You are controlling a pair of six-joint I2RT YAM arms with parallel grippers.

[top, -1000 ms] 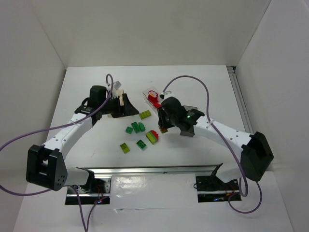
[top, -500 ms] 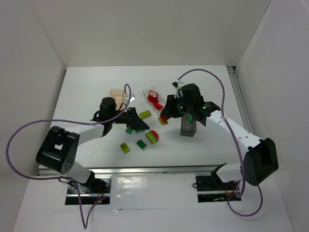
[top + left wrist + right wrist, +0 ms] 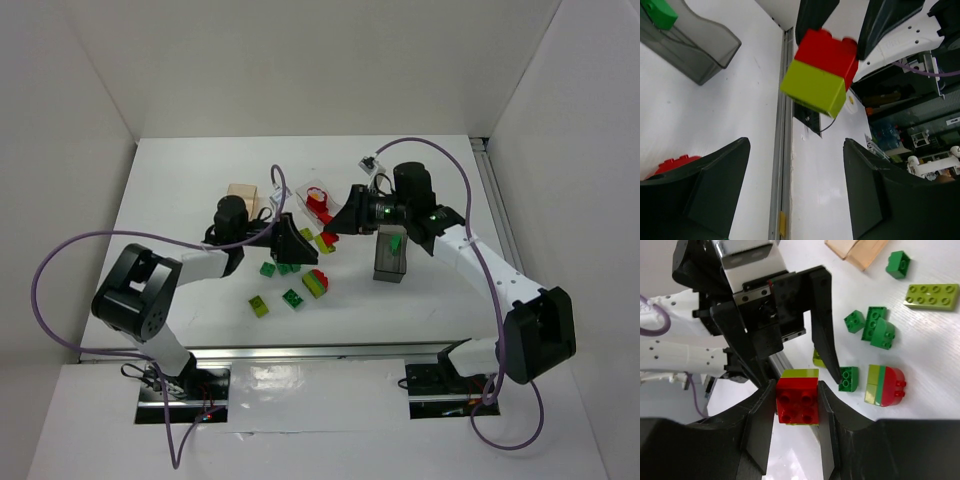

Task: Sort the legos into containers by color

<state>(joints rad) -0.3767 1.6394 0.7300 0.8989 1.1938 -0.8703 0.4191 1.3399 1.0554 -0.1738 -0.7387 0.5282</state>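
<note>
Two arms: both reach to the middle of the tabletop (image 3: 170,190), claws facing one another with their tips near.
Right claw (image 3: 796,388): clamped on a two-brick piece, one finger against each side of it.
Held piece: a red brick (image 3: 798,406) joined to a yellow-green brick (image 3: 814,90). It sits just in front of the opposite claw's opening, touching neither of that claw's fingers.
Left claw (image 3: 795,145): fingers apart, nothing between them.
Dark grey tub (image 3: 389,264): stands on the right arm's side, just beside that arm's wrist. One green brick (image 3: 395,243) lies inside.
Clear tub (image 3: 306,192): stands just behind the two claws and holds a second red piece (image 3: 321,207).
Tan tub (image 3: 242,194): stands behind the left arm, well apart from the dark grey tub. Contents cannot be told.
Loose legos, near side of the claws: a red, green and yellow-green stack (image 3: 317,283); a small green brick (image 3: 293,298); a small yellow-green piece (image 3: 259,306), the farthest left of these.
Loose legos, under the left claw: a green pair (image 3: 879,330) lying against each other, with another green one (image 3: 854,321) just beside them.
Loose legos, toward the tan tub: a long yellow-green plate (image 3: 932,295) and a single green cube (image 3: 899,263), apart from each other.
</note>
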